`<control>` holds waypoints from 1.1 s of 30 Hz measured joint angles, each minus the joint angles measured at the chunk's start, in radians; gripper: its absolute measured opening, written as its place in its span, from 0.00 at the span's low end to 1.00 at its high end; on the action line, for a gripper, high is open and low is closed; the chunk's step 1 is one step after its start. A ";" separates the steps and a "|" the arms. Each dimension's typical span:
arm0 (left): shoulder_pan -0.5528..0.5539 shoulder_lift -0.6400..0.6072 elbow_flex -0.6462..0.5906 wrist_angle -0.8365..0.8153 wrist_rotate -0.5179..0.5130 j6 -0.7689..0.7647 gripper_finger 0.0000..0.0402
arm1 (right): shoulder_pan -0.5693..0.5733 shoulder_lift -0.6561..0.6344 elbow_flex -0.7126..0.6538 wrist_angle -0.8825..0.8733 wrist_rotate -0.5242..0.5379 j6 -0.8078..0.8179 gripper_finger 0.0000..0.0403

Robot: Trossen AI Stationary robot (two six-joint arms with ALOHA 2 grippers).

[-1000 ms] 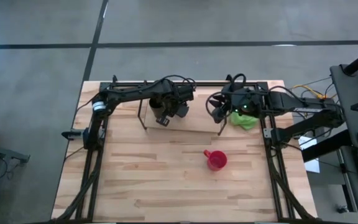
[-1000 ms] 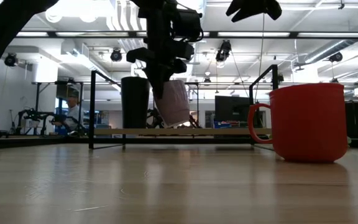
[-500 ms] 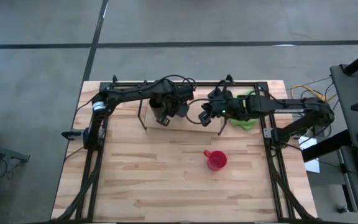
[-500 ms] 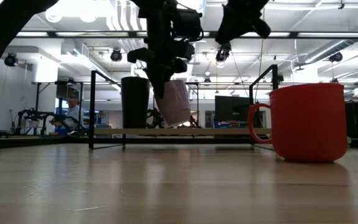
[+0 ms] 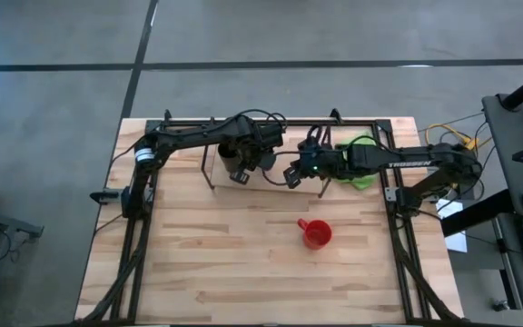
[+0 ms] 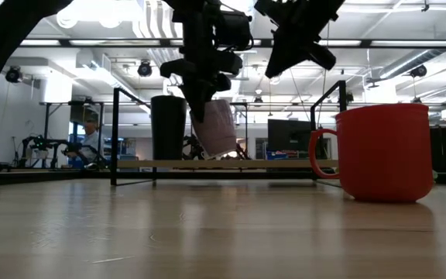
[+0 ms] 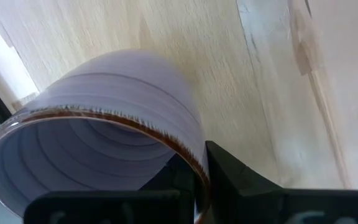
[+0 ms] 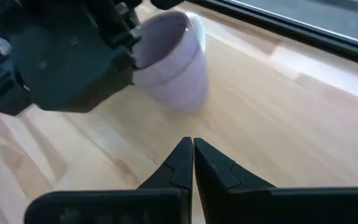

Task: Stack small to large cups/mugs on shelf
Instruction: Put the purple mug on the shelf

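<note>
My left gripper is shut on the pale purple cup, which tilts over the shelf's wooden board. On the board just left of it stands the black tumbler, upright on its base. The red mug stands on the table nearer the front, clear of both arms. My right gripper hovers shut and empty above the shelf, a little to the right of the purple cup. My left gripper grips the purple cup's rim, one finger inside the cup and one outside. The fingers come from above, slanting down. The cup hangs tilted below them, its base close over the shelf board; whether it touches the board I cannot tell.
A bright green cloth lies at the back right beside the shelf. The shelf's thin black rods stand up at its ends. The black table frame runs along both sides. Bare wooden tabletop spreads across the front.
My right gripper has moved toward the table's left edge and down, toward the purple cup, and has shut with nothing between its fingers. My left gripper and the tilted cup have kept still.
</note>
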State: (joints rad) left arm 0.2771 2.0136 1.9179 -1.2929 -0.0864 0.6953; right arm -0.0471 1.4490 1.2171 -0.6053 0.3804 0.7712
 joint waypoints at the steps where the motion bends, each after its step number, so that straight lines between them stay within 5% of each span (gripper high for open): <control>1: 0.000 0.000 0.000 0.000 0.000 -0.009 0.02 | 0.001 -0.005 -0.016 0.039 -0.006 0.005 0.02; 17: -0.011 0.000 0.000 -0.001 0.002 -0.008 0.02 | -0.004 -0.074 -0.426 0.699 -0.069 0.264 0.02; 33: -0.023 0.000 0.008 0.000 0.004 -0.007 0.02 | -0.065 -0.002 -0.497 0.772 -0.071 0.329 0.02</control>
State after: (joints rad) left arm 0.2539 2.0132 1.9255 -1.2929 -0.0826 0.6880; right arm -0.1117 1.4474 0.7196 0.1670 0.3096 1.1006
